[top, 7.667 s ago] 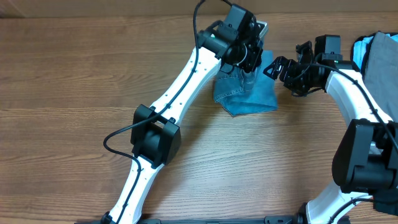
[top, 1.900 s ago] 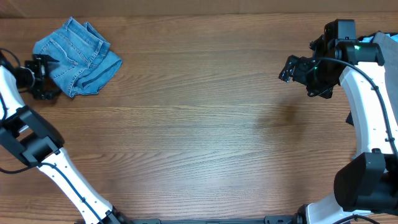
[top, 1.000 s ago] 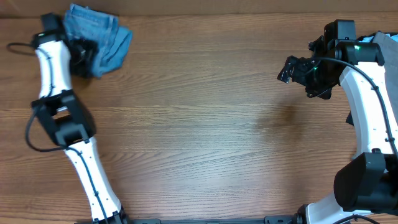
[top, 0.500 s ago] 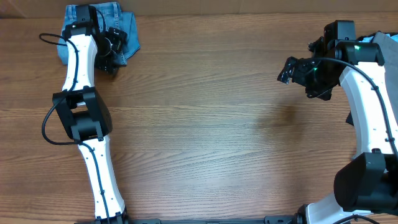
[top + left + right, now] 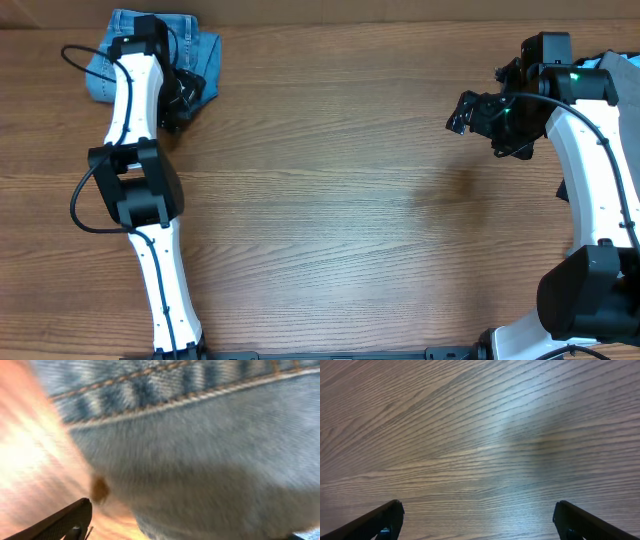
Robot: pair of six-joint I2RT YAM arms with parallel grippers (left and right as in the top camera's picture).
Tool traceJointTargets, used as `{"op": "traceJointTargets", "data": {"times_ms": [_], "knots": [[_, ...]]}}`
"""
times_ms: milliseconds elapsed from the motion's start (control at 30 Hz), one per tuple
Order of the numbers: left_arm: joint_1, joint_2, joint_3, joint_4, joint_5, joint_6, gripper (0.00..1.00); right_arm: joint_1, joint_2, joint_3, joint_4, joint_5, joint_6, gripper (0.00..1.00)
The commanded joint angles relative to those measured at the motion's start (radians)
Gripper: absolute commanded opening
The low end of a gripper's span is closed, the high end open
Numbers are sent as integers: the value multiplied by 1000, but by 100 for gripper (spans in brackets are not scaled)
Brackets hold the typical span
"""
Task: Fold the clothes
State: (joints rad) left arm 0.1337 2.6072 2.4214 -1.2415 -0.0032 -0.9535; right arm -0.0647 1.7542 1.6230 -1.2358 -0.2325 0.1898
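Spotted the jeans [image 5: 100, 68] bunched at the far-left corner of the table [image 5: 320, 200], pressed up against the left gripper [image 5: 178, 92]: spread wide, pinching nothing (blurry view though). Right gripper [image 5: 477, 510] also wide open, empty, over bare wood. Expecting soft, floppy, heavyish denim; would grab a stitched seam.

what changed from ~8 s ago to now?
The jeans went from the back middle of the table, where the left gripper held them, to the back left corner, where they lie bunched. The left arm swung in from the left edge over them, and the left gripper is at their right side. The right gripper backed off slightly early, then stayed open. The garments at the right edge are unchanged.
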Motion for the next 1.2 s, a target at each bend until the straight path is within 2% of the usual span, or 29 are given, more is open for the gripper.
{"op": "traceJointTargets", "data": {"times_ms": [0, 200, 300, 367, 400, 467, 533, 567, 800, 1000, 1167], "knots": [[-28, -124, -10, 11, -154, 56, 90, 0, -9, 16, 12, -9, -8, 100], [-77, -195, -10, 109, -177, 154, 93, 0, -9, 16, 15, -9, -8, 100], [-76, -207, -10, 168, -258, 239, 89, 0, -9, 16, 12, -9, -8, 100], [-58, -208, -10, 198, -262, 327, 85, 0, -9, 16, 9, -9, -8, 100], [-45, -208, -10, 211, -262, 354, 77, 0, -9, 16, 8, -9, -8, 100], [-12, -207, -10, 235, -262, 380, 40, 0, -9, 16, 11, -9, -8, 100], [24, -201, -10, 275, -262, 412, 9, 0, -9, 16, 21, -9, -8, 100], [42, -196, -10, 298, -262, 425, 4, 0, -9, 16, 25, -9, -7, 100], [118, -118, -10, 411, -258, 472, 4, 0, -9, 16, 10, -24, -8, 100], [132, -24, -10, 452, -259, 539, 4, 0, -9, 16, -13, -24, -8, 100], [133, 45, -10, 435, -259, 542, 4, 0, -9, 16, -27, -24, -8, 100]]}}
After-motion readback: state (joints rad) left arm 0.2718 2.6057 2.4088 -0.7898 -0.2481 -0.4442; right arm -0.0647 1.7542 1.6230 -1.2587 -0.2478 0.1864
